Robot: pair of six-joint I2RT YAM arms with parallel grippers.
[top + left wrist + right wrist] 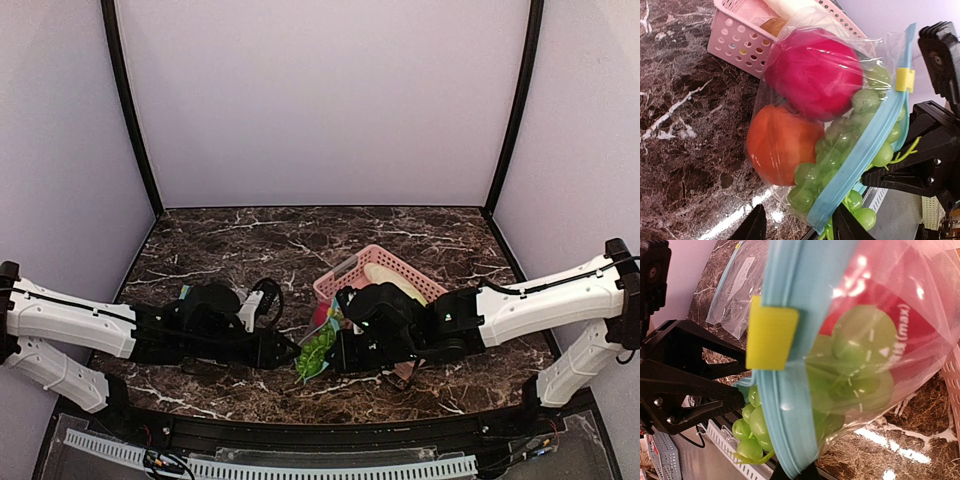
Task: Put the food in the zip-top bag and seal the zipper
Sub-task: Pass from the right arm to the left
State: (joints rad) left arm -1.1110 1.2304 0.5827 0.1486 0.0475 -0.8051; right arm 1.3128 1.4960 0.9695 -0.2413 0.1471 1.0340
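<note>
The zip-top bag hangs between my two grippers above the table's near middle. Inside it lie the food pieces: a red fruit, an orange fruit and a green grape bunch. Some grapes stick out past the light blue zipper, which carries a yellow slider. My right gripper is shut on the zipper edge. My left gripper is open, its fingers astride the bag's lower corner; the left finger stands apart from the plastic.
A pink slatted basket with a pale object inside stands just behind the bag. A second clear bag lies flat on the marble table, to the left. The table's front edge and a white cable tray run right below the grippers.
</note>
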